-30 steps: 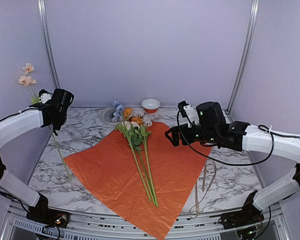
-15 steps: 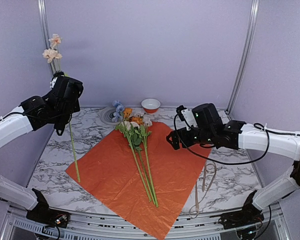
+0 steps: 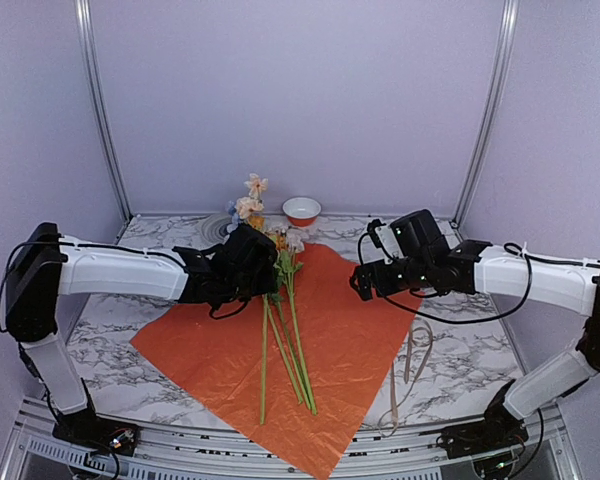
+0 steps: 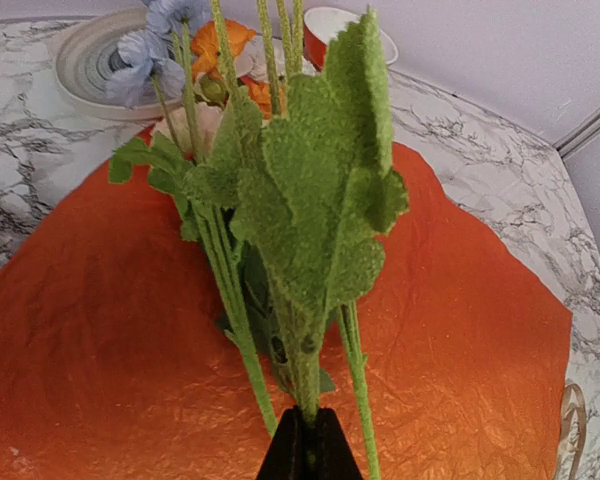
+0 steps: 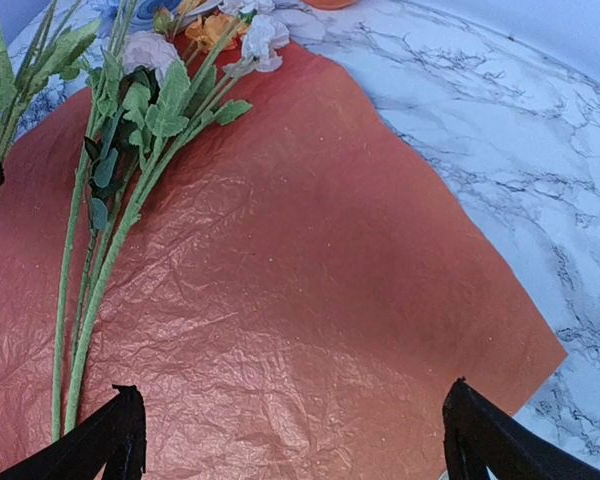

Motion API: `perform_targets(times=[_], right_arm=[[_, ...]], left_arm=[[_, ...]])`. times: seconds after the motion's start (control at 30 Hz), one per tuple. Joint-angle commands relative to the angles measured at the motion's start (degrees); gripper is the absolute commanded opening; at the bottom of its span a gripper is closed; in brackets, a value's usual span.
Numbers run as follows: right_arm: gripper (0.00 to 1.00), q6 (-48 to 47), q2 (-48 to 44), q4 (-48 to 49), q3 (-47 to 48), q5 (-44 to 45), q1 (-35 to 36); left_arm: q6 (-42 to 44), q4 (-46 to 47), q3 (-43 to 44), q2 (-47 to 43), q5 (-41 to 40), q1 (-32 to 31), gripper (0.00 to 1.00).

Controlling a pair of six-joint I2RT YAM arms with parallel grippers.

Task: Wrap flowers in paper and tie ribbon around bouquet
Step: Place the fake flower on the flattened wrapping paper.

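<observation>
Ribbon (image 3: 415, 362) lies loose at the near right, beside the paper (image 3: 360, 350). On that orange sheet the flowers (image 3: 292, 340) run near to far, heads farthest. The left gripper (image 4: 308, 452), pinched tight on one more stem (image 3: 263, 370), holds it just left of them, roughly parallel. The right gripper (image 5: 295, 440) hovers wide open and empty over the paper's right side.

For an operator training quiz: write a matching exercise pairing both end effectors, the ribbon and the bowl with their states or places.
1. left end effector
2. right end effector
3. ribbon
4. bowl

A. open, above the paper
B. lying on the table, right of the paper
C. shut on a flower stem
D. beyond the paper's far corner

Pairs: 1-C, 2-A, 3-B, 4-D
</observation>
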Motion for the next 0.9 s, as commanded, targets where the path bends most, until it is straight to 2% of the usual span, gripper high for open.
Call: perform_targets(times=[0.0, 0.17, 0.27, 0.43, 0.53, 0.6, 0.67, 0.87], right_arm=[[1.00, 1.01, 0.56, -1.01, 0.09, -0.61, -0.40], [1.00, 0.84, -0.55, -0.27, -1.21, -0.33, -0.47], [1.00, 0.87, -0.99, -0.04, -1.39, -0.34, -0.55], [1.00, 1.17, -0.89, 0.01, -1.87, 2.52, -0.91], [1.00, 0.23, 0.07, 0.53, -1.66, 2.49, -1.29], [0.98, -0.76, 1.25, 1.10, -1.08, 0.94, -1.34], [0.95, -1.52, 2.85, 0.79, 0.13, -0.55, -1.35], [0.90, -2.87, 6.75, -1.21, 2.94, -1.50, -1.35]], left_arm=[[-4.07, 7.28, 8.02, 6.76, 2.16, -0.23, 0.00], [-7.15, 9.64, 11.46, 12.30, 2.68, 0.08, 0.00], [-8.07, 6.05, 14.88, 14.90, 1.44, 0.30, 0.00], [-10.34, 4.05, 14.84, 16.37, 0.50, 0.73, 0.01], [-10.06, 3.73, 14.34, 16.68, 0.22, 0.74, 0.11], [-7.75, 3.31, 15.20, 17.32, 1.10, 0.74, 0.26], [-5.90, 1.50, 16.41, 17.74, 0.74, 0.74, 0.37], [1.43, 0.30, 13.84, 12.19, -2.88, 0.25, 0.56]])
